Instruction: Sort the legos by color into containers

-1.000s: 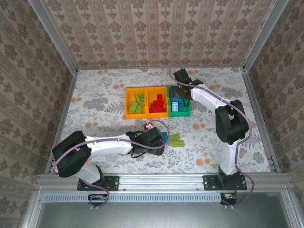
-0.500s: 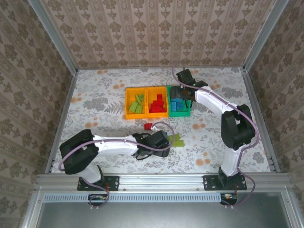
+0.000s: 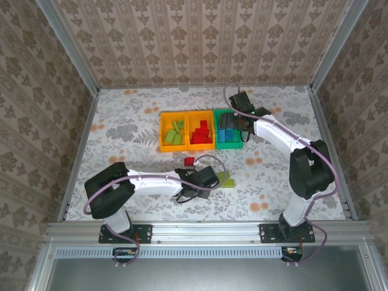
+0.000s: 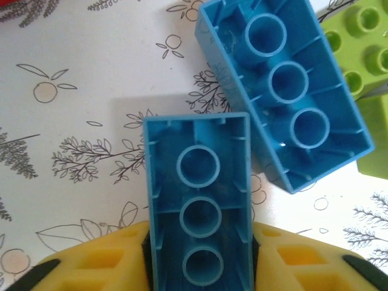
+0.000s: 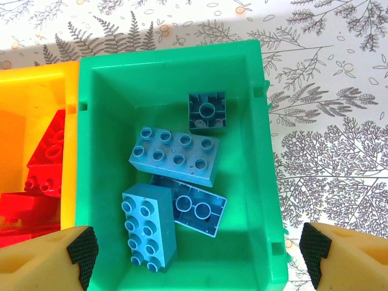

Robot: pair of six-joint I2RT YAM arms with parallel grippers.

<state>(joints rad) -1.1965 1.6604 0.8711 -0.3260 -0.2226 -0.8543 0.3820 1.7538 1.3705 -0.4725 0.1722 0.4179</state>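
Note:
My left gripper is closing on a blue lego that lies studs-down, its yellow fingers beside both long sides. A second upturned blue lego lies just beyond it, with a lime lego to its right. From above, the left gripper is at the table's near middle beside the lime legos. My right gripper hangs open and empty over the green container, which holds several blue legos. The right gripper covers part of that container.
Two orange-yellow containers stand left of the green one: the left one holds lime legos, the middle one holds red legos. One red lego lies on the table just beyond the left gripper. Patterned walls ring the table.
The left gripper moved right to the loose bricks and began closing on the blue lego. The right arm swung slightly right while its gripper stayed open over the green container.

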